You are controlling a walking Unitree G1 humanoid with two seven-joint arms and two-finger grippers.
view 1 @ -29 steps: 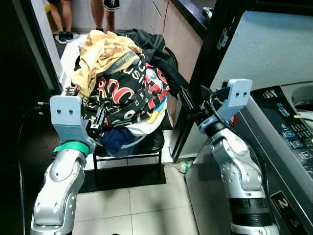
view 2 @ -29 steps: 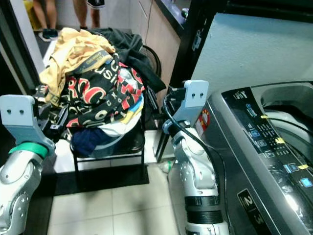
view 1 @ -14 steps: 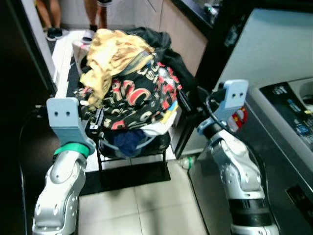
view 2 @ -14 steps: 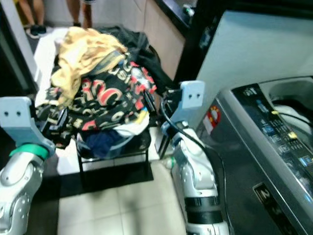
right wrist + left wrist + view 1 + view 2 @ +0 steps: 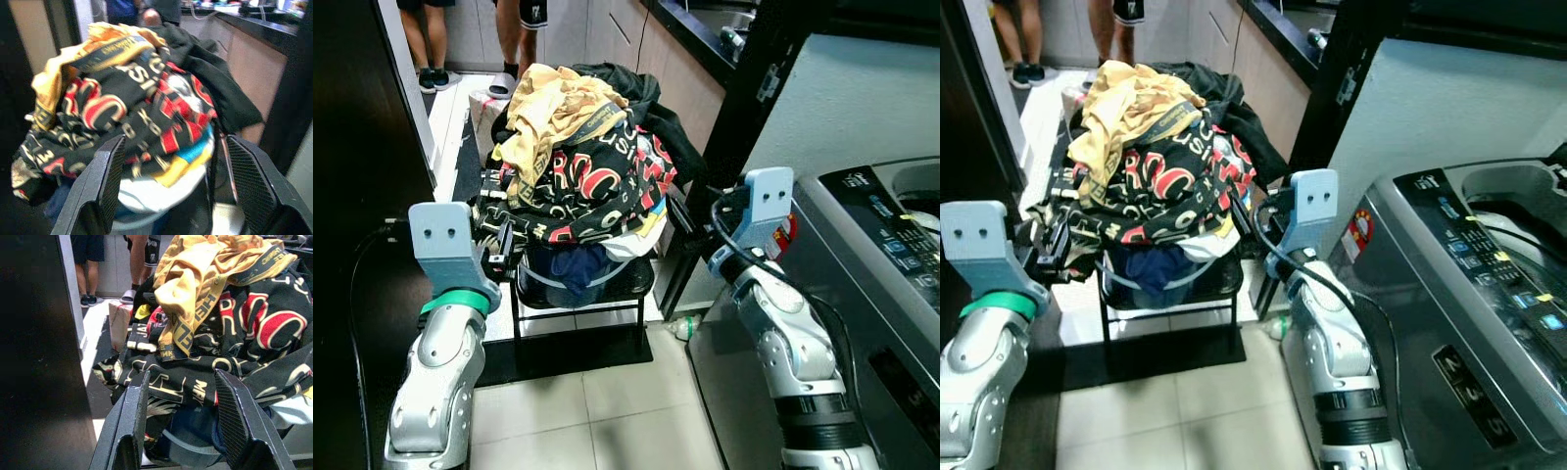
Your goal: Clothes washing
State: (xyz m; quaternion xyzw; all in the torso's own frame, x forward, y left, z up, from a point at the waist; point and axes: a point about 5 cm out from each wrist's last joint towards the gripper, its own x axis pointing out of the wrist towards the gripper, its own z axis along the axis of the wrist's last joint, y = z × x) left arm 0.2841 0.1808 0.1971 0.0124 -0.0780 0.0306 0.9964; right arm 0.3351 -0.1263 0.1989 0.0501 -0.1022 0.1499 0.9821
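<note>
A heap of clothes (image 5: 582,166) is piled on a black chair (image 5: 607,284): a yellow garment (image 5: 195,279) on top, a black one with red and white lettering (image 5: 127,112) under it, and a plain black one (image 5: 646,98) behind. My left gripper (image 5: 183,406) is open, level with the heap's left side and a little short of it. My right gripper (image 5: 171,171) is open too, held off the heap's right side. The grey top-loading washing machine (image 5: 1469,264) stands on my right, lid up.
A dark door panel (image 5: 352,147) closes in the left side. A black post (image 5: 744,108) and wooden cabinets (image 5: 675,59) stand behind the chair. Two people's legs (image 5: 519,29) are at the far end of the passage. A small bottle (image 5: 683,328) lies on the tiles.
The whole picture has shifted as the camera moved. Both arms stay raised on either side of the heap, and the clothes lie as before.
</note>
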